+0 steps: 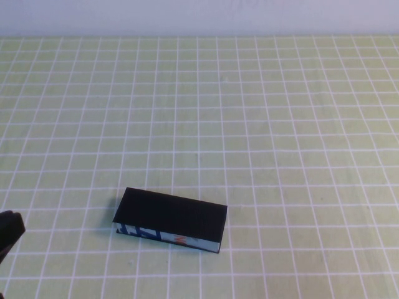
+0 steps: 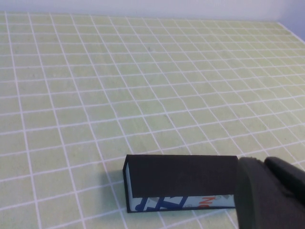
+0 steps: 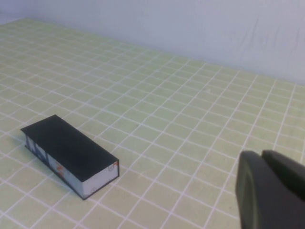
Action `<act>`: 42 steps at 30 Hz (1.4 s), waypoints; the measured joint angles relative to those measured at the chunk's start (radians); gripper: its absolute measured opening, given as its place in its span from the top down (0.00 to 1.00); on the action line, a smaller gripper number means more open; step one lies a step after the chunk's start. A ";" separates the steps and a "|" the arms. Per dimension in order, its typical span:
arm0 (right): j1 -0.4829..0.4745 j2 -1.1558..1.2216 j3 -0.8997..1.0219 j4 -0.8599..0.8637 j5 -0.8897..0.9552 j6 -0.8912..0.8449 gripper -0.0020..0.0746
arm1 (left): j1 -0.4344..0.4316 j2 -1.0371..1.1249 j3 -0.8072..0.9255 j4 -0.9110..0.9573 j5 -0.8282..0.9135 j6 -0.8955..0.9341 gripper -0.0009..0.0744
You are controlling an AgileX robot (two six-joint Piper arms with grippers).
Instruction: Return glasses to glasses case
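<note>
At the left near edge of the table (image 1: 280,124), the left gripper (image 1: 9,233) shows only as a dark lump low in the high view; its jaws are shut on nothing. It sits apart from the glasses case (image 1: 171,215), to the case's left and slightly nearer.

The glasses case lies flat on the green gridded cloth, near the front and a little left of centre, with its lid down. Its long axis runs left to right, skewed so the left end sits slightly farther away than the right end. The blue-and-white patterned long side with the orange mark faces the near edge.

No glasses are visible in any view, so they may already be inside, though that cannot be confirmed. The main risk I see is a gripper nudging the light, closed case and sliding or spinning it on the cloth, or prying at the wrong edge if the lid has to be lifted.

The right gripper (image 3: 271,191) is out of the high view; its own camera shows it well right of the case, jaws shut on nothing.
</note>
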 joint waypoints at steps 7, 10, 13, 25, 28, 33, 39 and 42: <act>0.000 0.000 0.001 0.014 0.027 0.002 1.00 | 0.000 0.000 0.000 0.000 0.000 0.000 0.99; 0.000 0.000 0.001 0.015 0.027 0.002 1.00 | 0.000 0.000 0.000 0.000 0.000 0.000 0.99; 0.000 0.000 0.001 0.015 0.029 0.002 1.00 | 0.000 0.000 0.000 0.000 -0.002 0.000 0.99; 0.000 0.000 0.001 0.017 0.030 0.004 1.00 | 0.000 0.000 0.007 0.000 -0.006 0.004 0.99; 0.000 0.000 0.001 0.017 0.030 0.004 1.00 | 0.000 -0.002 0.035 0.000 -0.010 0.008 0.99; 0.000 0.000 0.001 0.017 0.033 0.004 1.00 | 0.000 -0.002 0.106 0.083 -0.078 0.008 0.99; 0.000 0.000 0.001 0.017 0.033 0.004 1.00 | 0.046 -0.008 0.230 0.220 -0.430 0.008 0.99; 0.000 0.000 0.001 0.017 0.033 0.004 1.00 | 0.094 -0.043 0.303 0.214 -0.537 0.011 0.99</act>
